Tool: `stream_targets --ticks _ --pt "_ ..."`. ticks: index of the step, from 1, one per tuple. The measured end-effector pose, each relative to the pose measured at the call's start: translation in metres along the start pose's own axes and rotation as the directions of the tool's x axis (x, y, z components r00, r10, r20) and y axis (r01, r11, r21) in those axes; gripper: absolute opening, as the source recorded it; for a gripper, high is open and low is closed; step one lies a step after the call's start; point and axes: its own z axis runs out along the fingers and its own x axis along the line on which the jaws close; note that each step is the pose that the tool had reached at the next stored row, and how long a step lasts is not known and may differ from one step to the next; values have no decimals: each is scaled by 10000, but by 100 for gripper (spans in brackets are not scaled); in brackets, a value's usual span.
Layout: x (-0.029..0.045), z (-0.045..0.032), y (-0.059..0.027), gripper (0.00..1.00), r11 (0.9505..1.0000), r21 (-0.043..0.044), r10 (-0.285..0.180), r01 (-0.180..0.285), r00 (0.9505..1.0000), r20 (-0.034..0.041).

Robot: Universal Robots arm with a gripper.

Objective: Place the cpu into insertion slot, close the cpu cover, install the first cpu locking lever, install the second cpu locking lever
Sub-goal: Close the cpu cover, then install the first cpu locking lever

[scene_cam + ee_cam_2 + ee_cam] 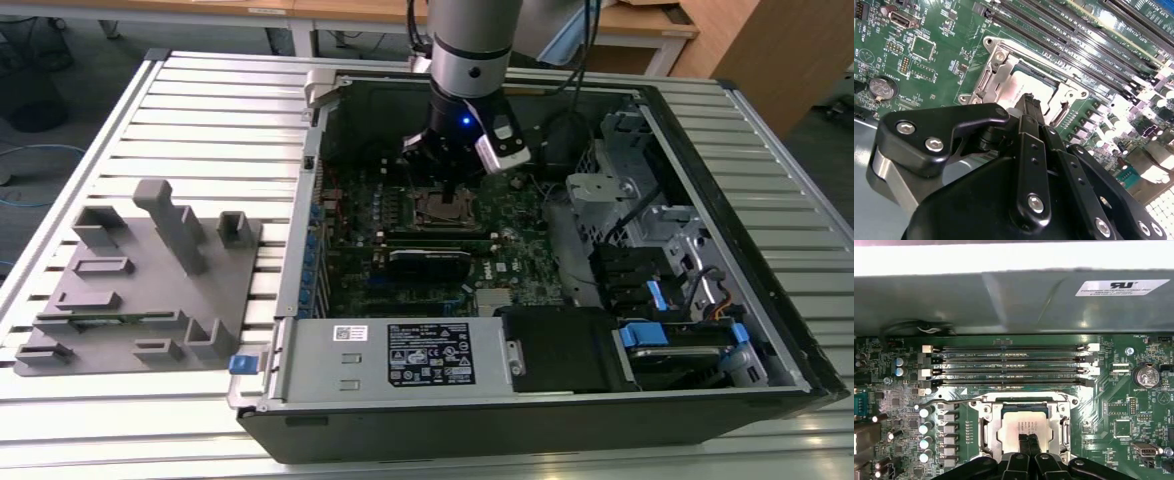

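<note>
One gripper (1027,439), jaws together on nothing, hangs straight over the middle of the cpu (1013,426), which lies flat in the insertion slot (1024,404), framed by the cpu cover (990,426).

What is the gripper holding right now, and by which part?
Nothing, it seems: the gripper is shut with nothing between its fingers, tips over the cpu, which lies in the insertion slot.
</note>
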Motion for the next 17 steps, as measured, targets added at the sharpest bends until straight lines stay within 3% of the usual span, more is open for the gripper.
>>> stream_targets --ticks 17 --pt "-2 -1 -35 11 10000 -2 0 0 10000 0"
